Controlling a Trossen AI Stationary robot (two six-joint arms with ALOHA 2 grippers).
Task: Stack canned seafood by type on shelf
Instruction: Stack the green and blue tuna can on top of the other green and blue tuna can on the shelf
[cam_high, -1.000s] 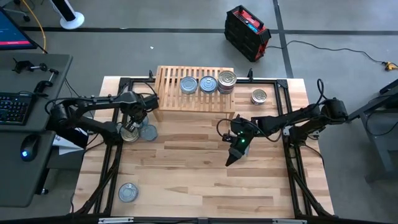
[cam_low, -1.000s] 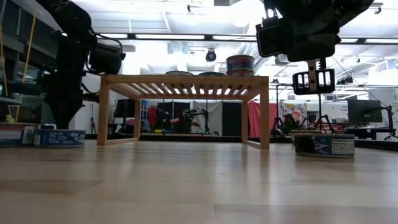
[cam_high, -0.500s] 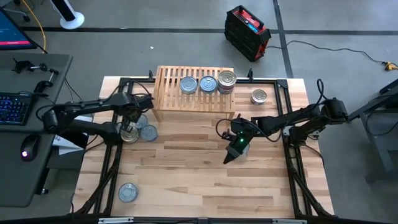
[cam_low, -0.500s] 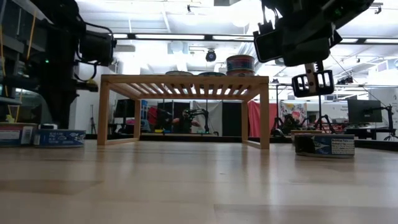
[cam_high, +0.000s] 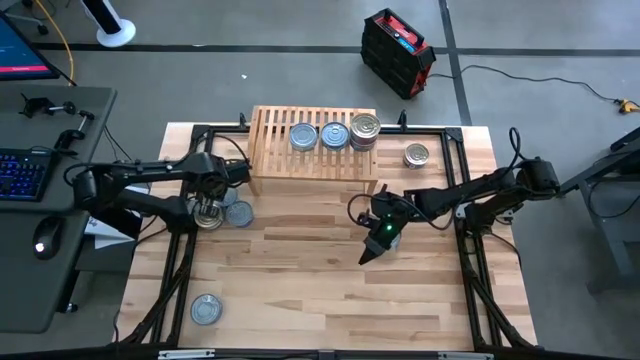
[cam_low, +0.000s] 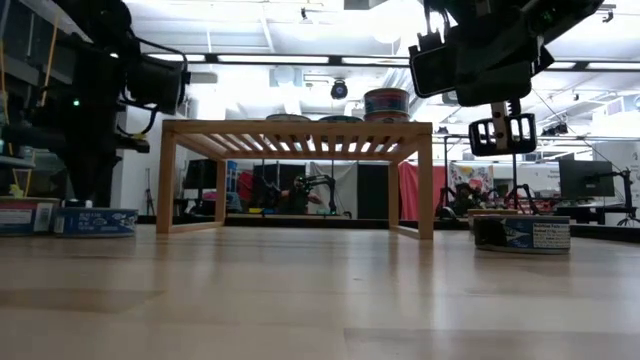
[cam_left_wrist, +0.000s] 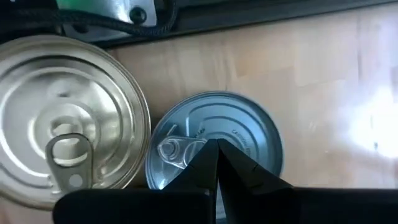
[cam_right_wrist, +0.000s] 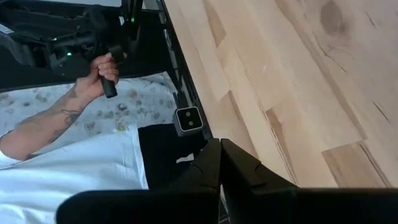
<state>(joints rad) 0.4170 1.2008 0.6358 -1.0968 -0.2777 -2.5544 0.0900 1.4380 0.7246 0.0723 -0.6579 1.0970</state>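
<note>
Left wrist view shows our left gripper (cam_left_wrist: 216, 163) with jaws together above a blue tin (cam_left_wrist: 214, 146) beside a gold tin (cam_left_wrist: 68, 118), left of the shelf (cam_high: 312, 152). We should spread the jaws, then descend centered. Our right gripper (cam_high: 372, 252), jaws together, waits mid-table.

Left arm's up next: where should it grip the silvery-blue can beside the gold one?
Probably from straight above, across the rim of the silvery-blue can. It lies flat, lid up, nearly touching the gold-lidded can, so set the left gripper fingers on the sides clear of that neighbour.
</note>
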